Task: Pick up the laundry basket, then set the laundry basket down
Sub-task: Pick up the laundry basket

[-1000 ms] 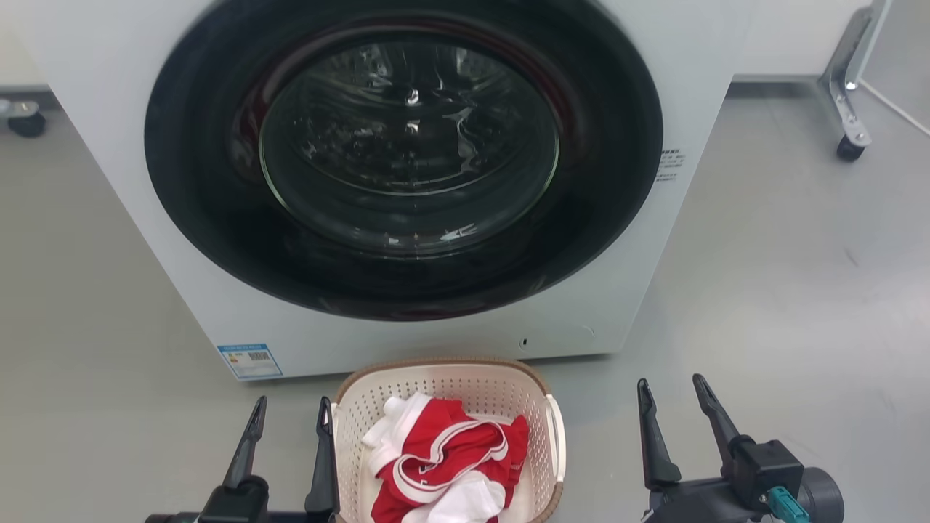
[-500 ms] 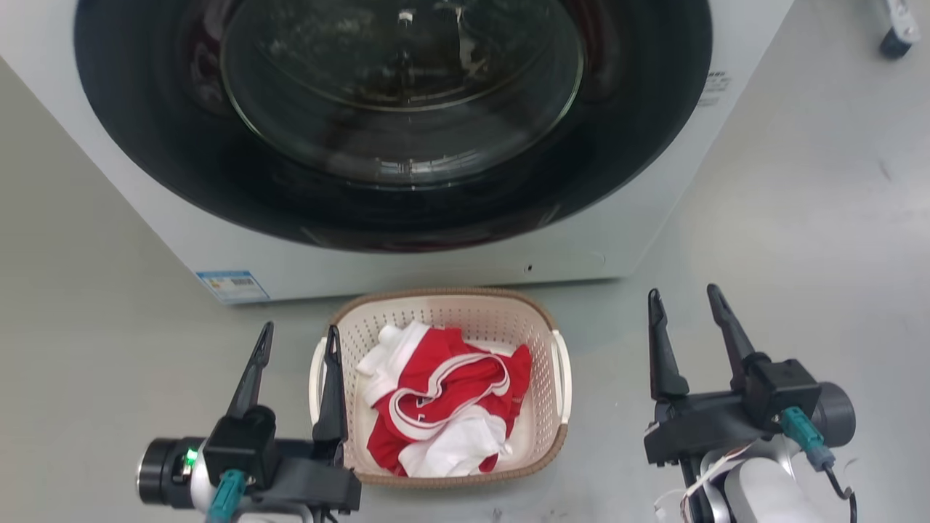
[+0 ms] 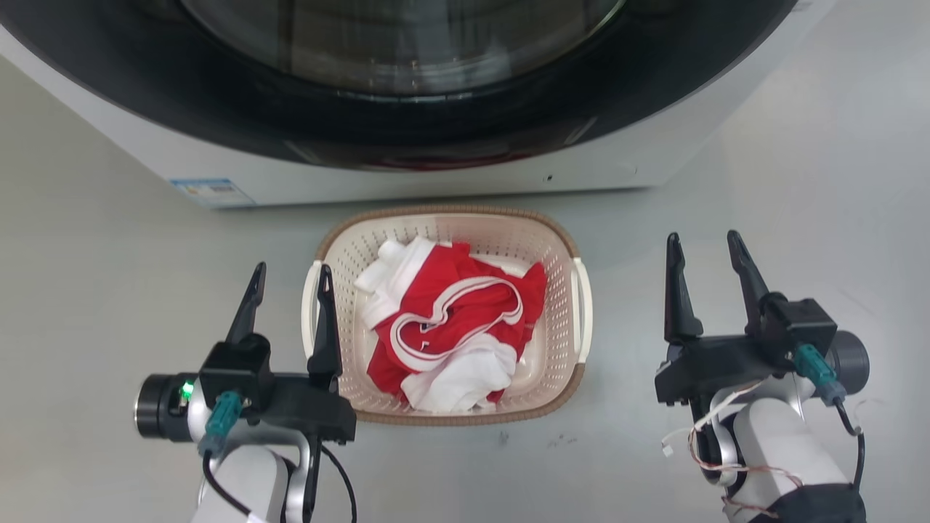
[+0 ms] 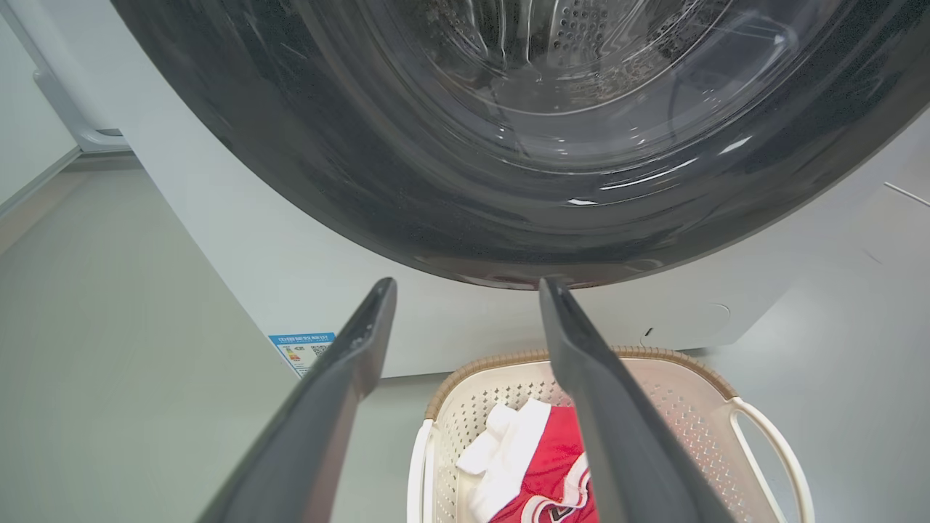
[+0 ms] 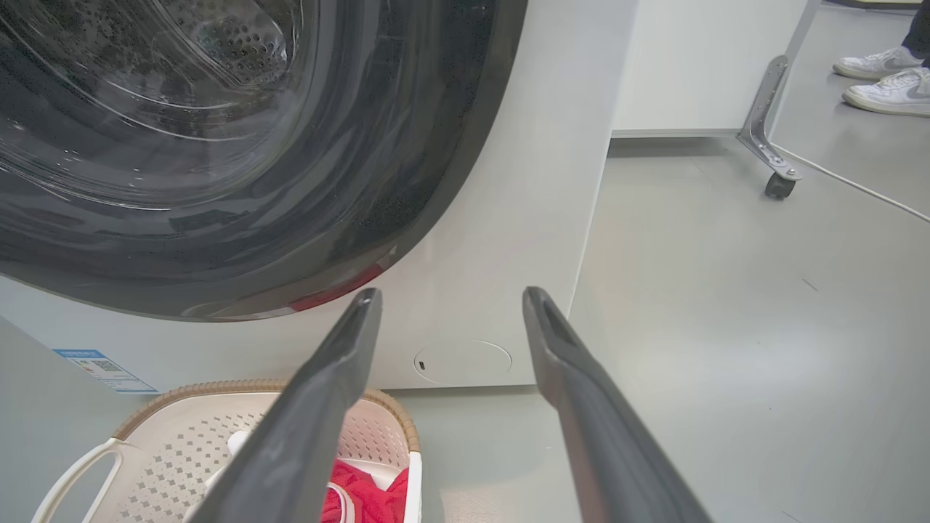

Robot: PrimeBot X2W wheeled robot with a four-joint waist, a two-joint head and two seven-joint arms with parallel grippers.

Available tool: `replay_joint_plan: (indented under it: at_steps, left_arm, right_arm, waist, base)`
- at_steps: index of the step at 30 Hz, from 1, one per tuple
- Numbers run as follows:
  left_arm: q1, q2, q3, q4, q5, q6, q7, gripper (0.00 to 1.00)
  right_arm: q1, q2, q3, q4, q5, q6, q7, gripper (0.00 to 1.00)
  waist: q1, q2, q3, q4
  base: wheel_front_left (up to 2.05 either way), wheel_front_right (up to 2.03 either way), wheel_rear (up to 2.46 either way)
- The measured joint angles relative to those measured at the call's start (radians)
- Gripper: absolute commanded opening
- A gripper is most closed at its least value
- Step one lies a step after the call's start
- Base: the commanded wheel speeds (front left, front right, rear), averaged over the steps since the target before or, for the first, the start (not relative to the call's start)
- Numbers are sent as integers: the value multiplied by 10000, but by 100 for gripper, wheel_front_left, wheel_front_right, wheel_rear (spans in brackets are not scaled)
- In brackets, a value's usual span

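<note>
My left gripper is spread wide with nothing between its fingers. My right gripper is parted just as far and also has hold of nothing.

The laundry basket sits on the floor just in front of the washer, below its round dark door, with a bundle of red and white clothes heaped inside. From the head view, my left gripper's inner finger lies along the basket's left loop handle. I cannot tell whether it touches. My right gripper hangs in front of the washer's right corner, apart from the basket's right loop handle.

The floor is pale grey, smooth and faintly glossy. It carries a few dark specks on the side of the basket away from the washer. A blue label is stuck low on the washer's front, near its left corner.

In my right wrist view, a white panel stands beyond the washer's right side. A metal leg on a caster reaches out onto the floor there, and a thin pale line runs across the floor past it. Farther off that way stand a person's white shoes.
</note>
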Motion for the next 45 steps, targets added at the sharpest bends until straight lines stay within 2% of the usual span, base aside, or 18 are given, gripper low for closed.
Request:
replay_joint_plan:
  at_steps: [12,25,45]
  left_arm:
    - [-1724,-63,146,1532,-29,0,36,100]
    - [-3129,-109,259,3080,-86,0,40,100]
    - [-4356,-132,309,5189,-309,-92,38,100]
  right_arm:
    - [-1406,-36,33,959,59,0,-27,100]
    - [-2609,-92,577,1942,629,0,-27,100]
    - [-3406,-127,1547,3118,1628,0,-29,100]
  waist:
    - [0,0,1805,179]
    - [-1,0,3604,343]
    - [-3,0,4806,418]
  base:
    - [0,0,0]
    - [0,0,0]
    - [0,0,0]
